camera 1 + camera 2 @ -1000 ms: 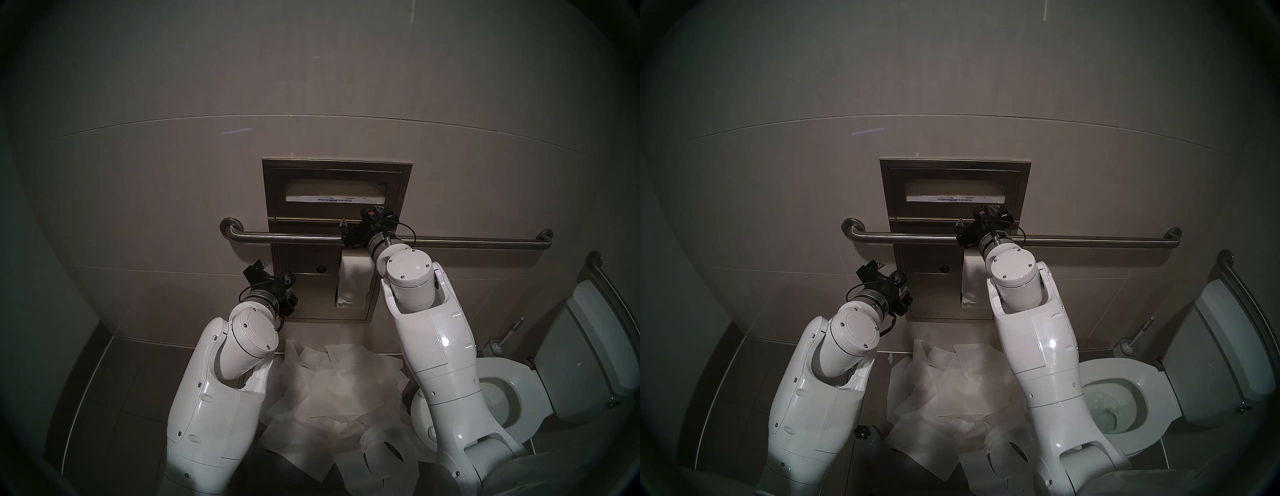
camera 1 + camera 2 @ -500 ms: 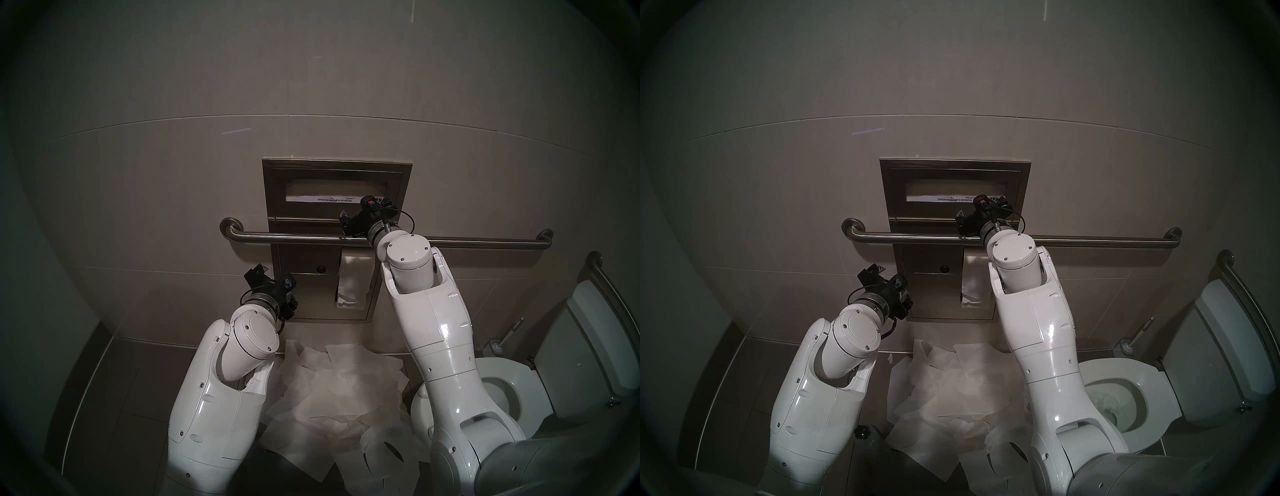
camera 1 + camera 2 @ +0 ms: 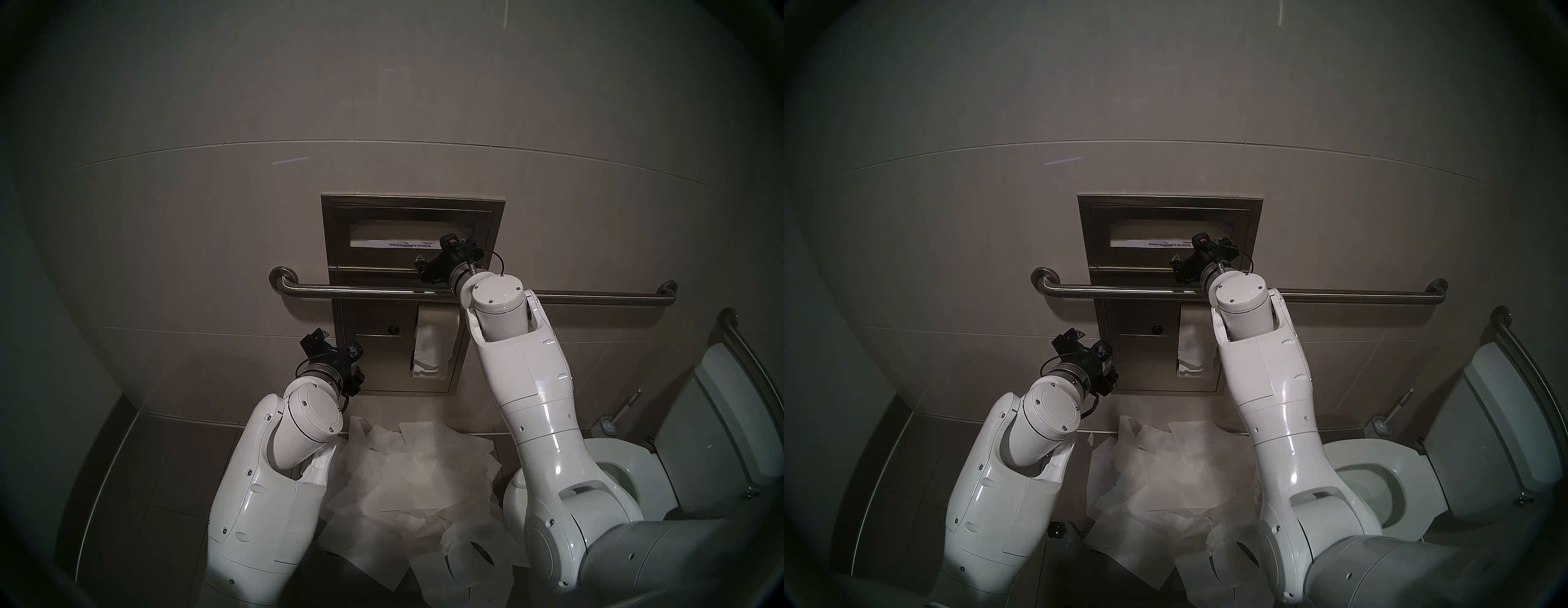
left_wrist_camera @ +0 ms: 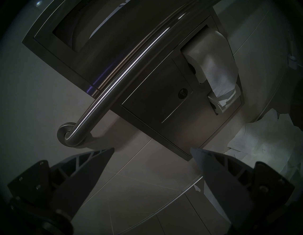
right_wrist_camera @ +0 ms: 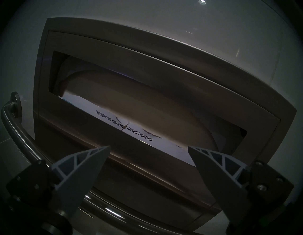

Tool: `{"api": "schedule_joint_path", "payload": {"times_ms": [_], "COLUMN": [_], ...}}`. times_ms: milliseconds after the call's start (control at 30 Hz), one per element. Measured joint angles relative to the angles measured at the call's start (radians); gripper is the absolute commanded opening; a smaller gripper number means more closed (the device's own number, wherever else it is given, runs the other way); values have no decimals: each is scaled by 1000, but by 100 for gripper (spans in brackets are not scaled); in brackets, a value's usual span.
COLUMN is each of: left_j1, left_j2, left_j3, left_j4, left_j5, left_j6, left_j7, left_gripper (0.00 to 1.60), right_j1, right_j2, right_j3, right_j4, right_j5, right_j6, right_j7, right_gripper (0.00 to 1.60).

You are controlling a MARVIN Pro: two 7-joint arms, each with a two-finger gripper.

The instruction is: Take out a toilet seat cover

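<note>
The toilet seat cover (image 3: 394,244) is a thin white folded sheet with a line of dark print. It sits in the slot of the steel wall dispenser (image 3: 339,237) and also shows in the head right view (image 3: 1153,244) and the right wrist view (image 5: 141,134). Its top edge is torn in places. My right gripper (image 3: 441,254) is open and empty, just below the slot's right part and above the grab bar; its fingertips (image 5: 105,149) stand a little short of the sheet. My left gripper (image 3: 316,335) is open and empty, low at the dispenser's left edge, and shows in its own wrist view (image 4: 152,148).
A steel grab bar (image 3: 360,292) runs across the dispenser under the slot. A toilet paper roll (image 3: 428,344) hangs in the lower part. Loose white sheets with oval cut-outs (image 3: 403,475) are piled on the floor. The toilet (image 3: 628,479) and a brush (image 3: 611,424) are at the right.
My right arm has reached forward, bringing its open gripper toward the slot. The left arm has barely moved.
</note>
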Motion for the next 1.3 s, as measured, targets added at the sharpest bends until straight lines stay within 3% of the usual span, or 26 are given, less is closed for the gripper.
{"api": "schedule_joint_path", "payload": {"times_ms": [1300], "left_j1": [-2], "left_j2": [0], "left_j3": [0], "left_j4": [26], "left_j5": [4], "left_j6": [-1], "left_j7": [1], "left_gripper": [160], "right_j1": [228], "right_j2": [-70], "right_j3": [55], "right_j4": [279], "right_j5": [22], "right_j6": [-6], "right_j7": [-10], "right_gripper": [160]}}
